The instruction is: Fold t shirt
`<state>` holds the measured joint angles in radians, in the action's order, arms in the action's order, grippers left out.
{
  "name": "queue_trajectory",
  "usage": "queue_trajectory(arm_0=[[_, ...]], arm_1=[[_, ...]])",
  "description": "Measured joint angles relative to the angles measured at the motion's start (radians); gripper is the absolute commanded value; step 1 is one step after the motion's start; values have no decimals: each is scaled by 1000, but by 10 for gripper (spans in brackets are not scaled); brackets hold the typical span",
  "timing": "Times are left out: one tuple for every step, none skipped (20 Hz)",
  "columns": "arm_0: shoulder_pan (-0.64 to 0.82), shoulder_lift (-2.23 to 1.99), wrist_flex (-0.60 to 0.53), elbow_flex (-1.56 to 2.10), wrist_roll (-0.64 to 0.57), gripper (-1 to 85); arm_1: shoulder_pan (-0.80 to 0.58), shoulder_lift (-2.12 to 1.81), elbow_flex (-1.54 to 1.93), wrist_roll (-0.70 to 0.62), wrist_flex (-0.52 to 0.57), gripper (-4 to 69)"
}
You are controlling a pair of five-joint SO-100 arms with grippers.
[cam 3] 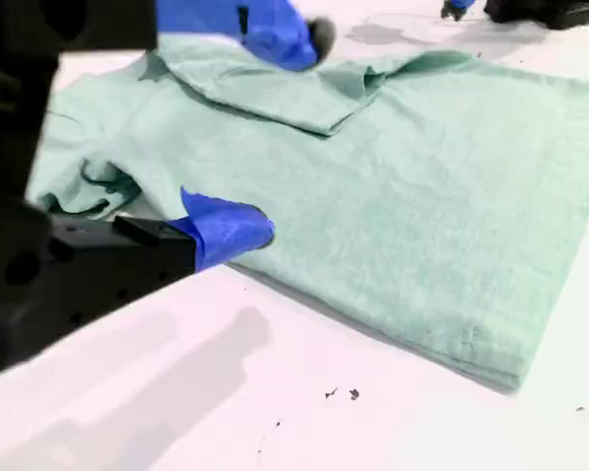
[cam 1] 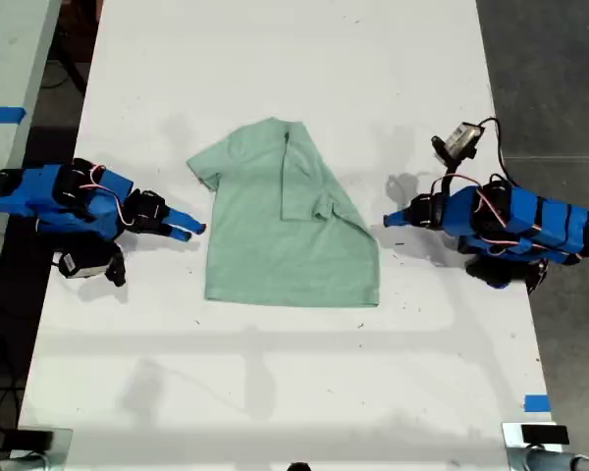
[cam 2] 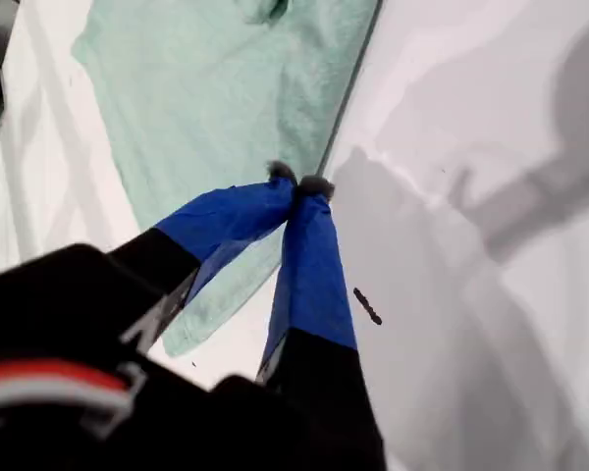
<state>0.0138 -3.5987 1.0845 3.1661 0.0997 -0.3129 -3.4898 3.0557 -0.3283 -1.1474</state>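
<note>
**Shirt half folded, both grippers beside it**

Exterior view: the t shirt [cam 1: 285,245] lies flat on the white table [cam 1: 275,392] between my first gripper [cam 1: 393,220] and my second gripper [cam 1: 188,229], one sleeve folded inward.

First wrist view: my first gripper [cam 2: 299,186] is clenched and empty, the shirt edge just ahead.

Second wrist view: my second gripper [cam 3: 265,128] is spread and holds nothing, the shirt ahead of it.

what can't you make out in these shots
- Exterior view: one side of the t shirt is folded in, and the flap hides the cloth beneath it.
- First wrist view: my first gripper, tips shut, covers the shirt's edge. Whether it touches the cloth cannot be told.
- Second wrist view: my second gripper is open. Its far finger is blurred and cut off by the picture's edge.
</note>
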Motion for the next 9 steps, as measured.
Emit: queue_trajectory(arm_0=[[8,0,0,0,3,-1],[15,0,0,0,3,-1],[14,0,0,2,3,-1],[12,0,-3,2,3,-1],[12,0,-15,5,3,-1],[12,0,-20,12,2,-1],[12,0,-20,23,2,-1],[25,0,-20,38,0,-1],[54,0,-20,41,-17,-1]], arm_1=[[0,0,0,0,0,12],[0,0,0,0,0,12],[0,0,0,0,0,12],[0,0,0,0,0,12],[0,0,0,0,0,12],[0,0,0,0,0,12],[0,0,0,0,0,12],[0,0,0,0,0,12],[0,0,0,0,0,12]])
